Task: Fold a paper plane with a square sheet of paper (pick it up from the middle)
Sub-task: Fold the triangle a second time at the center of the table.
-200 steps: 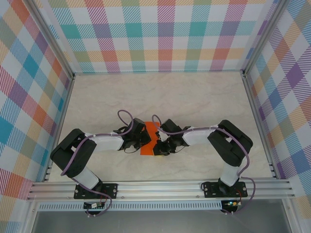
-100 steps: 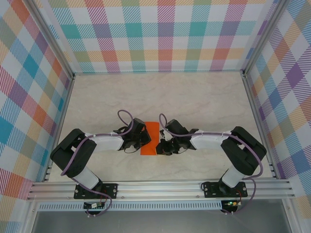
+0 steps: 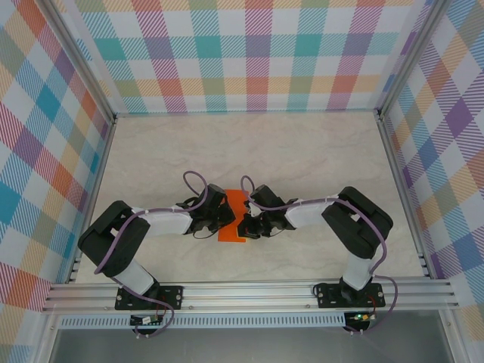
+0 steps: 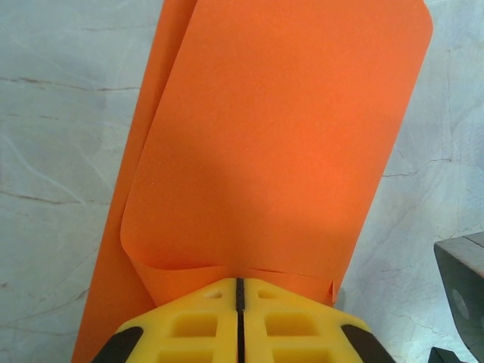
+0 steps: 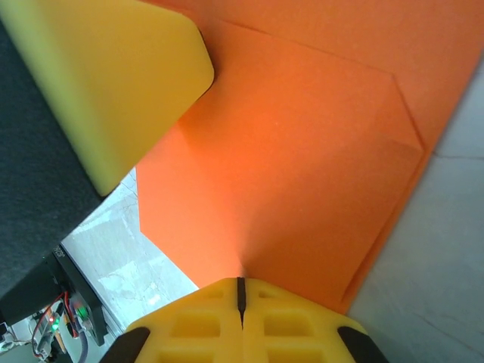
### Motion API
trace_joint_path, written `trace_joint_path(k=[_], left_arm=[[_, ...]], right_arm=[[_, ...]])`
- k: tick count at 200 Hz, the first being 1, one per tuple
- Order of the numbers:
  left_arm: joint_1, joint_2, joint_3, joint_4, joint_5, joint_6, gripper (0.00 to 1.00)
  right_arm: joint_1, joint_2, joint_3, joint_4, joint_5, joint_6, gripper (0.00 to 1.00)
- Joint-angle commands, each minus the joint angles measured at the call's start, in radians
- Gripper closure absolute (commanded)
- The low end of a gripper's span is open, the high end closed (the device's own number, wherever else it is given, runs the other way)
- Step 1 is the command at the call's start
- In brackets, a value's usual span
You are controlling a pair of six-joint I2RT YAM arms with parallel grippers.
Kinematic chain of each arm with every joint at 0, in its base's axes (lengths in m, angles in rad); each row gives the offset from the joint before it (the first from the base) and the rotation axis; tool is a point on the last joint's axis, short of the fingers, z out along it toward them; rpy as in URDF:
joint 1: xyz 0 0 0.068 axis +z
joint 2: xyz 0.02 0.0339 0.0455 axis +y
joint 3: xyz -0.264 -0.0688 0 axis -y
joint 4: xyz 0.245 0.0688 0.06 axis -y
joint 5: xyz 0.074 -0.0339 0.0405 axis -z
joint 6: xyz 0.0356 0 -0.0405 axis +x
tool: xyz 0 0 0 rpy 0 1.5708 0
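Note:
The square sheet of paper (image 3: 234, 203), bright orange and folded over on itself, lies on the marble table between my two grippers. In the left wrist view the paper (image 4: 272, 136) has a curled upper layer over a lower one, and my left gripper (image 4: 240, 283) is shut on its near edge. My right gripper (image 5: 240, 284) is shut on the opposite edge of the paper (image 5: 302, 166), where angled creases show. From above, the left gripper (image 3: 224, 217) and the right gripper (image 3: 246, 224) are apart over the sheet, with a strip of orange showing between them.
A yellow finger of the left gripper (image 5: 113, 83) looms close in the right wrist view. The table (image 3: 302, 151) is bare marble, bounded by aluminium rails and checked walls on three sides. Both arm bases stand at the near rail.
The right arm swung out to the right half a second ago, then came back in and shut on the paper's right edge. The left arm stayed in place.

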Motion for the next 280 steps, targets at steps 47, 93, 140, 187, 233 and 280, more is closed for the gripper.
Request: trace_joint_path(k=[47, 93, 140, 187, 233, 280], left_arm=[[0.007, -0.157, -0.09, 0.002, 0.043, 0.025, 0.86], [0.006, -0.122, -0.124, 0.144, 0.118, 0.011, 0.9], [0.007, -0.042, -0.121, 0.219, 0.15, 0.002, 0.91], [0.007, 0.005, -0.167, 0.193, 0.054, -0.001, 0.92], [0.01, 0.009, -0.155, 0.143, -0.057, 0.01, 0.93], [0.021, -0.015, -0.153, 0.122, -0.108, 0.033, 0.93]], right_arm=[[0.006, 0.05, -0.043, -0.064, 0.061, 0.035, 0.99], [0.007, 0.053, -0.052, -0.057, 0.068, 0.044, 1.0], [0.007, 0.047, -0.054, -0.061, 0.071, 0.043, 1.0], [0.007, 0.033, -0.045, -0.081, 0.07, 0.035, 1.0], [0.007, 0.024, -0.046, -0.112, 0.079, 0.018, 1.0], [0.006, 0.027, -0.049, -0.124, 0.088, 0.012, 1.0]])
